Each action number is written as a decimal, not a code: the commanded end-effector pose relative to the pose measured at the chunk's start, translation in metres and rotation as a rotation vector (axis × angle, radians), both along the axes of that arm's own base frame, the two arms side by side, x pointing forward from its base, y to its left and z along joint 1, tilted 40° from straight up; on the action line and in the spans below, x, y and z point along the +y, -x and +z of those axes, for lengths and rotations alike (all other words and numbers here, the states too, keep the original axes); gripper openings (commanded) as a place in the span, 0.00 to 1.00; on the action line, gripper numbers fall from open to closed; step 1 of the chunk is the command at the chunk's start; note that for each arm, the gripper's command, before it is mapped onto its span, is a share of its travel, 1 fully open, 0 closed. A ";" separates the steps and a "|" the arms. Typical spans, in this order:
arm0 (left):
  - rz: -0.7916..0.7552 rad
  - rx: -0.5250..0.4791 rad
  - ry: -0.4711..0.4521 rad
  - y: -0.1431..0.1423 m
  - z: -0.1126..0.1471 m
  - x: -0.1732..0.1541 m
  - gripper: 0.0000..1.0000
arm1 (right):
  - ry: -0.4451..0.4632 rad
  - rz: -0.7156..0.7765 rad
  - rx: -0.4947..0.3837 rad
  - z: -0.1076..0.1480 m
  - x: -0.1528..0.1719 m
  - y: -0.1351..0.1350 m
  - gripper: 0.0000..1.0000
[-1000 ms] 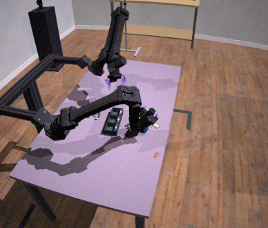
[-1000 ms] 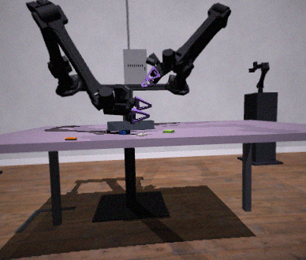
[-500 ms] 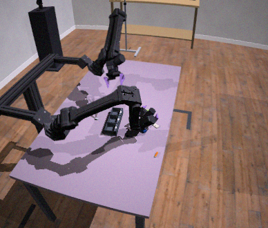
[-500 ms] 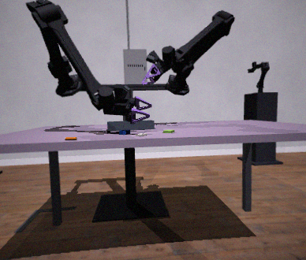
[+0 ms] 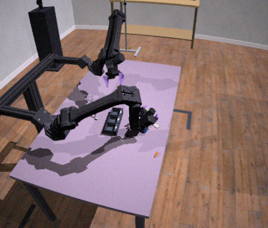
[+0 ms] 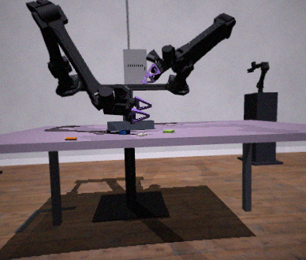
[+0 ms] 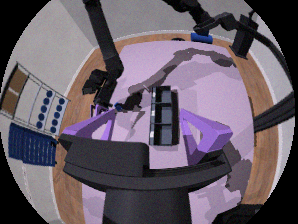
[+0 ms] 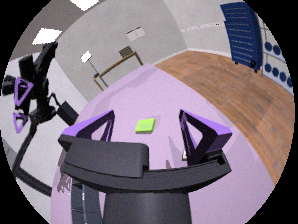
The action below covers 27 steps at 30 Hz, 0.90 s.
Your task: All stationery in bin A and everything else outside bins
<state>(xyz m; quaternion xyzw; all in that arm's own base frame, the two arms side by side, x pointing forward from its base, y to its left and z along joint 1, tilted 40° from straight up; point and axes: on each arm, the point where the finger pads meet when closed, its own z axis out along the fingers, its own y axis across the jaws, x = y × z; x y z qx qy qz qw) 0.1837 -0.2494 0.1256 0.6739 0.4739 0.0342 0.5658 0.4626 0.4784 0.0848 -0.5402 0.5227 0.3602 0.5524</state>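
A dark bin (image 5: 112, 121) with three compartments lies in the middle of the purple table; I cannot read its markings. It also shows in the left wrist view (image 7: 164, 117). My right gripper (image 5: 149, 115) is open and empty, low over the table just beside the bin. A small green flat item (image 8: 145, 124) lies on the table ahead of its fingers. A blue item (image 6: 123, 132) and a small white item (image 5: 156, 126) lie near that gripper. An orange item (image 5: 156, 154) lies near the table's edge. My left gripper (image 5: 113, 79) is open and empty, high above the far part of the table.
The right arm's long links stretch across the table beside the bin. A small pale object (image 5: 96, 118) lies on the bin's other side. A black frame and pillar (image 5: 45, 31) stand beside the table, and a wooden desk (image 5: 158, 21) stands behind it.
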 end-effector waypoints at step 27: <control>-0.005 -0.020 0.236 -0.002 0.068 -0.018 1.00 | -0.005 0.004 -0.006 0.005 0.002 0.001 1.00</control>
